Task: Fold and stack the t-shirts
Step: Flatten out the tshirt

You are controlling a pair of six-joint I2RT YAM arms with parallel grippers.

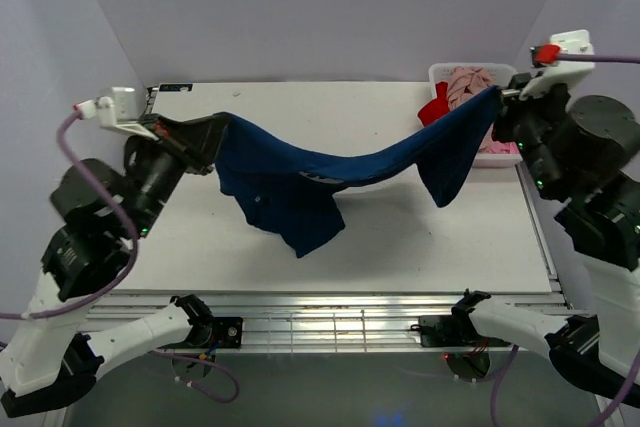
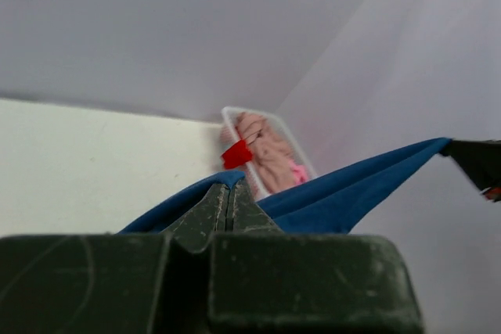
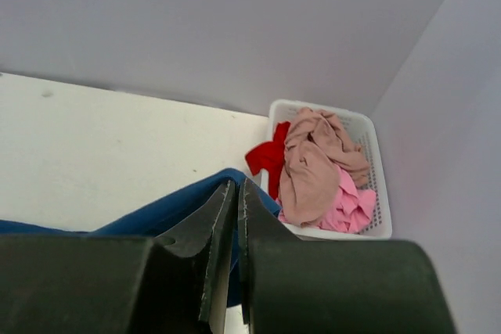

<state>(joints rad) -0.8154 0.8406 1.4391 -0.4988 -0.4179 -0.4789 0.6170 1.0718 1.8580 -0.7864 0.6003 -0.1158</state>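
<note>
A navy blue t-shirt [image 1: 330, 172] hangs stretched in the air above the table between my two grippers, its middle sagging and a fold drooping toward the table. My left gripper [image 1: 215, 137] is shut on its left end; the cloth [image 2: 344, 197] shows past the shut jaws in the left wrist view. My right gripper [image 1: 500, 95] is shut on its right end; the cloth [image 3: 168, 209] shows in the right wrist view. A dusty pink-beige tee [image 3: 317, 166], a bright pink tee [image 3: 348, 209] and a red tee [image 3: 266, 158] lie crumpled in the basket.
The white slotted plastic basket [image 1: 438, 71] stands at the back right corner of the white table [image 1: 400, 247], just behind my right gripper. It also shows in the right wrist view [image 3: 368, 127]. Grey walls close in the back and sides.
</note>
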